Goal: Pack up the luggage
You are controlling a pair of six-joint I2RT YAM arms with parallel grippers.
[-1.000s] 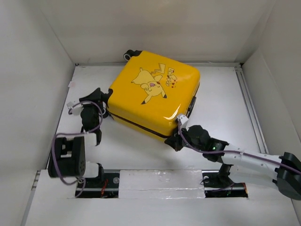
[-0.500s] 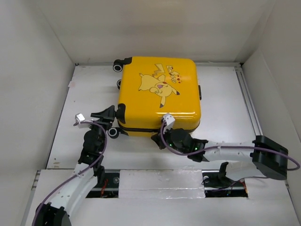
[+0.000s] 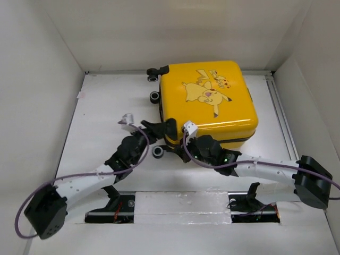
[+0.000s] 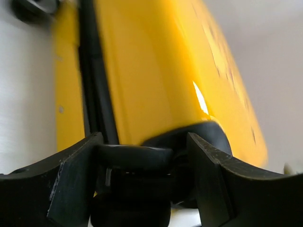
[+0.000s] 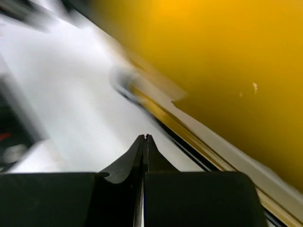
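At the near edge of the white counter (image 3: 106,106), both arms are seen from above, stretched forward to the near side of the luggage (image 3: 210,101). The right tool (image 5: 144,140) is pressed together with nothing between its fingers. This is shown plainly only in its own wrist view, where it is pointed at the counter just before the lower edge of the yellow shell, and the picture is blurred. The left tool (image 4: 142,142) is spread. In the left wrist view a black caster (image 4: 135,158) of the luggage is shown between its fingers, but whether they touch it cannot be told. From above, that caster is hidden under the tool at the near left corner of the case, while another wheel (image 3: 158,151) is seen on the counter between the two tools. The luggage is laid flat toward the far right of the counter, cartoon print upward, with two more wheels (image 3: 154,96) on its left side. Its shells are closed along a black seam (image 4: 94,85), so the inside is hidden
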